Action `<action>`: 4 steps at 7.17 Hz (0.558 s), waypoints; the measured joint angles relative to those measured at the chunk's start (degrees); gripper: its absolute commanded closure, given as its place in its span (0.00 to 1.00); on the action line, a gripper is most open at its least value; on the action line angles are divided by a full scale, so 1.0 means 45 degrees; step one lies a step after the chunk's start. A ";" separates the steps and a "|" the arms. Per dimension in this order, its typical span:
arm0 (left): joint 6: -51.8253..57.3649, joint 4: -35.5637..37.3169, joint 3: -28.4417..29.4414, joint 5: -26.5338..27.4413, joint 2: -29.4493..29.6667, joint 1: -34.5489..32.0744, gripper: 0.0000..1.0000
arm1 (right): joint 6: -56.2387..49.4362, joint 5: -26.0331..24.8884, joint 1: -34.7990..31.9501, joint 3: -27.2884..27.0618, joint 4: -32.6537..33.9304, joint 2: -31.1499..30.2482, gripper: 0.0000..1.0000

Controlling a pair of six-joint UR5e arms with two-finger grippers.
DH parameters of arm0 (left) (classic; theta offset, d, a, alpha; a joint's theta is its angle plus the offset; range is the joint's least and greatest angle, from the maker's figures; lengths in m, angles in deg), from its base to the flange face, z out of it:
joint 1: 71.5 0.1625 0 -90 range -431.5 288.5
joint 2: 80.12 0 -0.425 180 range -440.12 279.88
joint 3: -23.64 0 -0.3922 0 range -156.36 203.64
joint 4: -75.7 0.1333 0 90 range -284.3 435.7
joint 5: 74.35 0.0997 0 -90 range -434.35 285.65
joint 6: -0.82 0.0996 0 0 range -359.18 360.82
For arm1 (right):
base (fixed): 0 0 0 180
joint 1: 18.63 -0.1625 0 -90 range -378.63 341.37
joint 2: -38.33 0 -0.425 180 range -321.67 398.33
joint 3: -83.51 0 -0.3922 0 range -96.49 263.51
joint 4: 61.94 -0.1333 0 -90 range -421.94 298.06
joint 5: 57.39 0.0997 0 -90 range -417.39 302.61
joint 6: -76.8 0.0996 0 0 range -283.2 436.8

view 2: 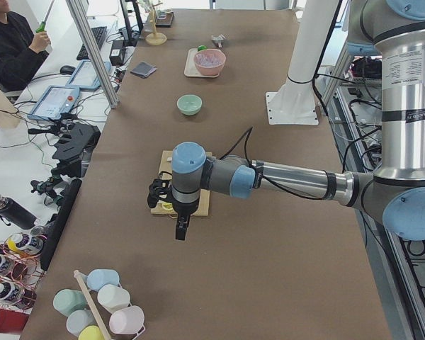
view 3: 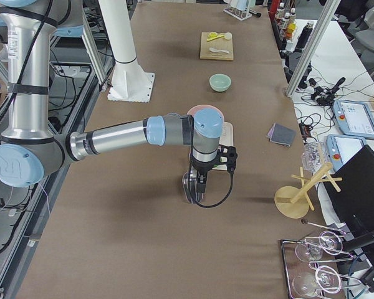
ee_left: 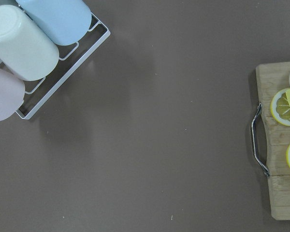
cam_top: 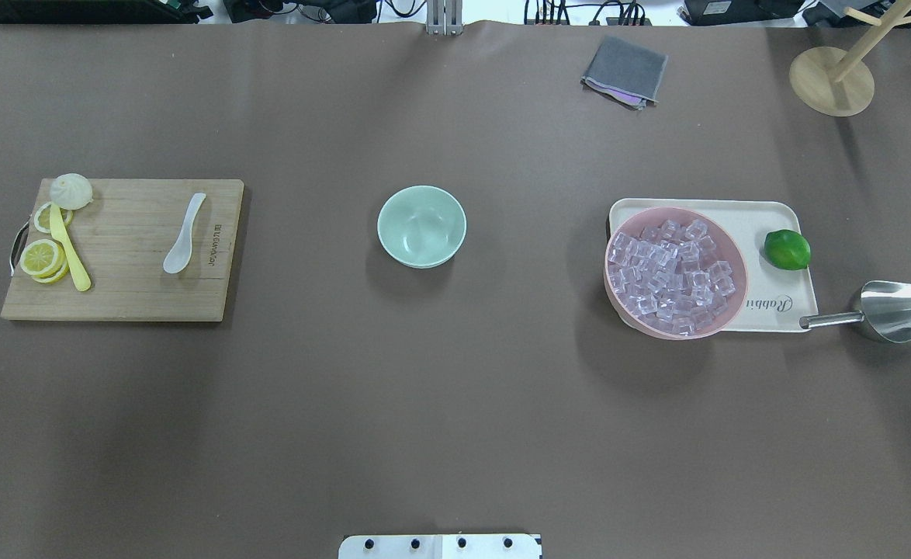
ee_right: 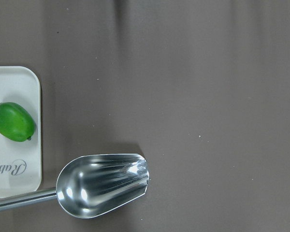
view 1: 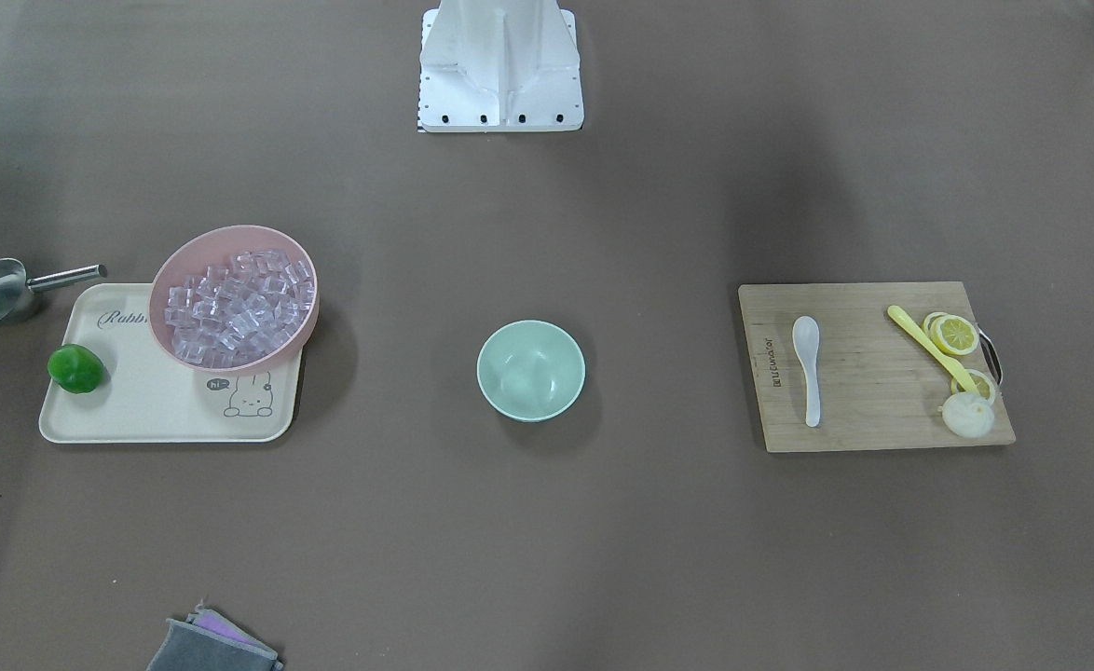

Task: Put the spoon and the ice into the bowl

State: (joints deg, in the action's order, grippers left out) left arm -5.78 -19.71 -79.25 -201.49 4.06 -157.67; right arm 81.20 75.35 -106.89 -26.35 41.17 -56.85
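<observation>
The white spoon (view 1: 808,368) lies on the wooden cutting board (view 1: 873,410), also in the overhead view (cam_top: 184,233). The mint-green bowl (view 1: 530,373) (cam_top: 421,227) stands empty at the table's middle. Clear ice cubes (view 1: 235,308) (cam_top: 673,268) fill the pink bowl (view 1: 230,235) (cam_top: 677,213) on a cream tray (cam_top: 743,213). My left gripper (view 2: 180,230) points down beyond the board's handle end. My right gripper (view 3: 198,190) points down over the metal scoop (view 3: 189,182). Both show only in the side views, so I cannot tell whether they are open or shut.
Lemon slices (cam_top: 43,258), a yellow utensil (cam_top: 69,255) and a white bun (cam_top: 71,190) share the board. A lime (cam_top: 787,249) (ee_right: 12,122) sits on the tray, the metal scoop (cam_top: 886,310) (ee_right: 104,183) beside it. A cup rack (ee_left: 34,43) lies past the board. A grey cloth (cam_top: 625,71) is far off.
</observation>
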 measured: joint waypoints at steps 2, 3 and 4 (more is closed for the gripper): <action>0.0048 -0.0003 -0.0020 -0.0008 0.0076 0.0035 0.02 | 0.0011 0.0047 0.0003 -0.0001 0.0000 0.0035 0.00; 0.0068 -0.0007 -0.0023 -0.0004 0.0098 0.0042 0.02 | 0.0020 0.0051 0.0004 -0.0001 0.0009 0.0047 0.00; 0.0077 -0.0022 -0.0012 0.0010 0.0118 0.0045 0.02 | 0.0029 0.0057 0.0004 -0.0001 0.0013 0.0054 0.00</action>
State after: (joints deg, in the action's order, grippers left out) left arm -5.44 -19.81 -79.30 -201.45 4.59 -157.47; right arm 81.33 75.61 -106.87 -26.35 41.23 -56.61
